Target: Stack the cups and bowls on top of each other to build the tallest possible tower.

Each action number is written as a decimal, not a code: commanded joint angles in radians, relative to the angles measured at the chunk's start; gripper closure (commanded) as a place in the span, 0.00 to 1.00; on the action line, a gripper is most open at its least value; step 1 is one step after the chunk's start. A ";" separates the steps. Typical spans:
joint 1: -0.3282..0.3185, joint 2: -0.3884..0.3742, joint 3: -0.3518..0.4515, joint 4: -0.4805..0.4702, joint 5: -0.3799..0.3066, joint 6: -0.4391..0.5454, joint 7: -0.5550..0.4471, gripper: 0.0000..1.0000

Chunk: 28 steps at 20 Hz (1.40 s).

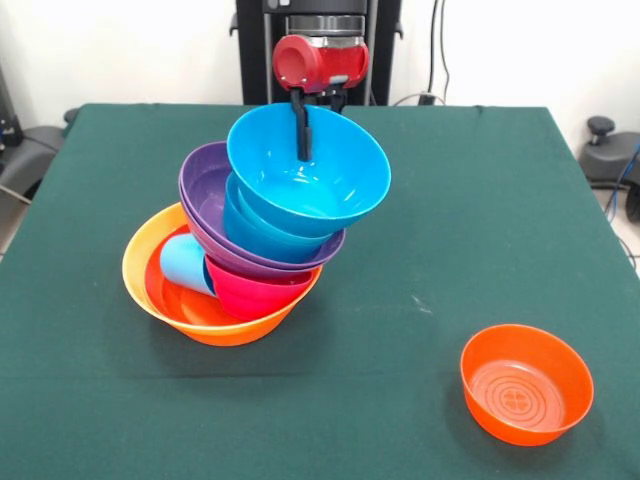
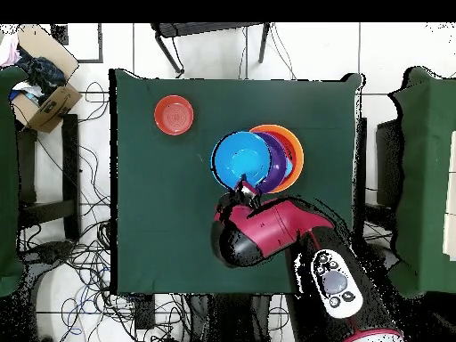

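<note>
The step in hand looks like placing the top blue bowl (image 1: 310, 172) on the tower (image 1: 255, 235). The gripper (image 1: 303, 135) pinches that bowl's far rim, one finger (image 1: 302, 130) reaching down inside it, so it is clenched on the rim. The bowl sits tilted, and the whole pile leans away from its base, the big orange bowl (image 1: 140, 262).

Next, the gripper probably needs to let go gently and lift straight up without dragging the rim, since a nudge could tip the pile. After that, the loose red-orange bowl (image 1: 527, 382) is the only piece left to fetch; it stands well apart from the tower, on the green table (image 1: 450, 200).

Counted in the tower: one orange base bowl, one light blue cup (image 1: 185, 264) lying on its side inside that base, one magenta bowl (image 1: 255, 292) beside the cup, one purple bowl (image 1: 205, 190) above them, and two blue bowls visible on top. More may be nested out of sight. Loose bowls: one.
</note>
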 commanded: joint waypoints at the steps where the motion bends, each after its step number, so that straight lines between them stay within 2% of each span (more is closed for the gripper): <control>1: 0.015 0.032 0.036 -0.062 -0.088 0.091 -0.064 0.00; 11: -0.035 -0.003 0.107 -0.032 -0.077 0.153 -0.168 0.00; 14: -0.058 0.005 0.153 -0.017 -0.066 0.171 -0.197 0.00; 28: -0.114 0.022 0.262 0.029 -0.056 0.273 -0.245 0.00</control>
